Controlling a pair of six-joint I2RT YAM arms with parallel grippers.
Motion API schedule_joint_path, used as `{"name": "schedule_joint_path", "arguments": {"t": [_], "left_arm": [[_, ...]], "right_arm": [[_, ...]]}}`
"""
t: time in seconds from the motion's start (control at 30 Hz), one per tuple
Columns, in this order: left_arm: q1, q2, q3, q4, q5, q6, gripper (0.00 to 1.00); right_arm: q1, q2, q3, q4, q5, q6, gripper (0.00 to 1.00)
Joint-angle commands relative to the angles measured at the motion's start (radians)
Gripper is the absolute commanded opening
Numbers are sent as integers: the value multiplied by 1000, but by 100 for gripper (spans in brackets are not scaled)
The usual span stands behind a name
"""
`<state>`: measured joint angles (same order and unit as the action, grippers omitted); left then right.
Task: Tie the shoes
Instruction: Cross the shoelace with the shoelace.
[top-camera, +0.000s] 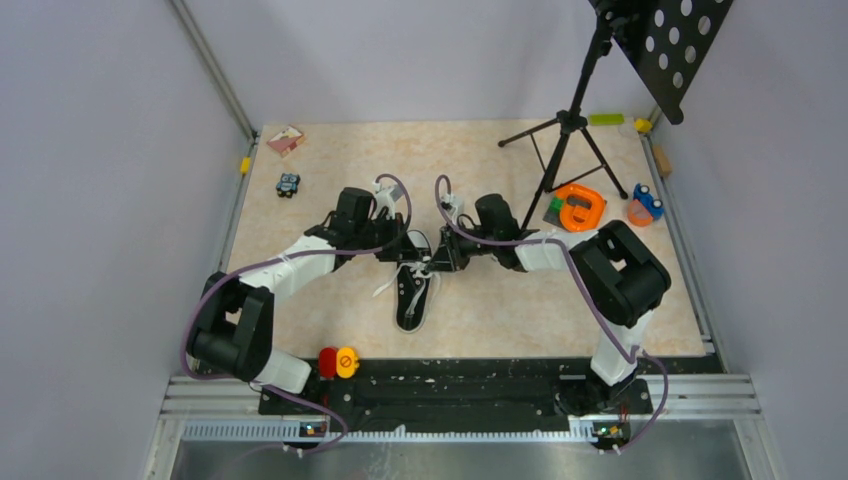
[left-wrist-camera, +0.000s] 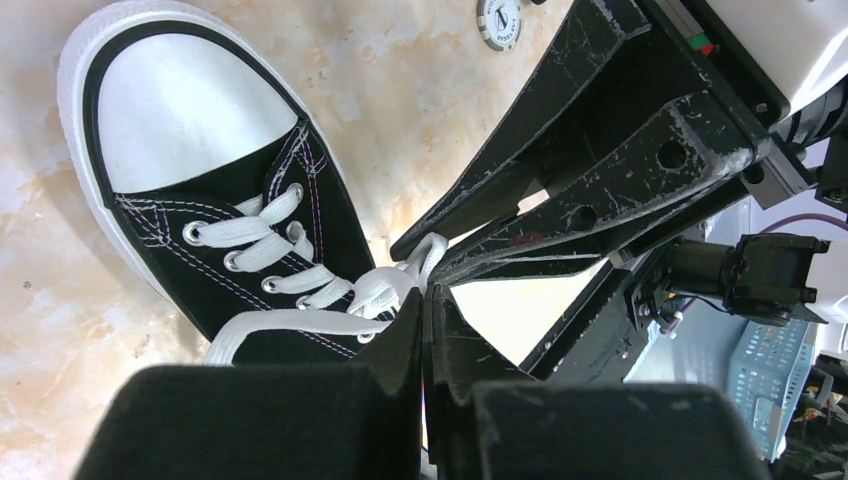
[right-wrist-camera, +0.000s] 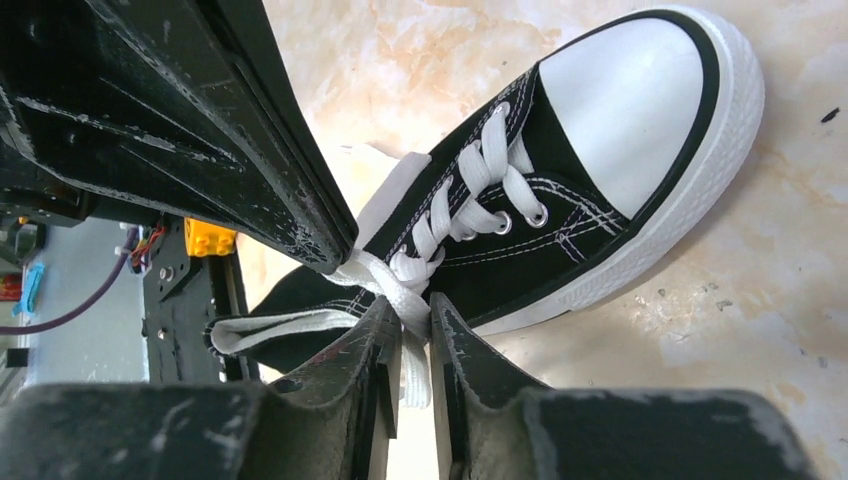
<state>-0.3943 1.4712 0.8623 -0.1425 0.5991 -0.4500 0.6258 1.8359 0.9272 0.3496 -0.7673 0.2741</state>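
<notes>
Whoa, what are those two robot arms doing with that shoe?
They're tying it. A black sneaker lies in the middle of the table. The left gripper is shut on its white laces near the top eyelets, and the right gripper is closing on the laces at the same spot. No finished bow shows yet.

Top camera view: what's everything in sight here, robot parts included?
sneaker: one, black with white toe, table centre
laces: one set, white, on the sneaker
tripod stand: one, black, far right
ring: one, orange, beside the tripod stand
bright toy: one, blue and orange, right edge
small toy: one, dark blue, far left
box: one, pink and white, far-left corner
buttons: two, red and yellow, near edge
table: one, beige, under everything
left gripper: one, black, shut, at the laces
right gripper: one, black, closing on the laces
</notes>
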Motion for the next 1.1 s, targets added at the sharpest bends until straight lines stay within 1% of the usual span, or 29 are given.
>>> {"name": "schedule_joint_path", "arguments": {"t": [0.0, 0.03, 0.2, 0.27, 0.37, 0.5, 0.67, 0.77, 0.93, 1.07], "left_arm": [[3, -19, 13, 23, 14, 9, 0], [3, -20, 12, 23, 13, 10, 0], [2, -25, 8, 25, 11, 8, 0], [3, -27, 5, 30, 12, 5, 0], [3, -34, -6, 38, 14, -5, 0], [2, -50, -40, 63, 18, -27, 0], [2, -52, -102, 131, 49, -78, 0], [0, -48, -120, 163, 57, -90, 0], [0, -81, -132, 163, 18, -98, 0], [2, -112, -155, 191, -21, -126, 0]], "right_arm": [[8, -20, 3, 73, 2, 19, 17], [8, -20, 2, 77, 4, 21, 16], [9, -30, -4, 79, 68, 66, 0], [11, -35, -6, 75, 114, 110, 0], [29, -67, -36, 72, 232, 164, 0], [83, -116, -59, 46, 394, 222, 0], [152, -153, -103, 96, 556, 326, 0], [188, -158, -111, 96, 656, 364, 0], [248, -189, -119, 45, 861, 397, 0], [274, -200, -120, 5, 973, 430, 0]]}}
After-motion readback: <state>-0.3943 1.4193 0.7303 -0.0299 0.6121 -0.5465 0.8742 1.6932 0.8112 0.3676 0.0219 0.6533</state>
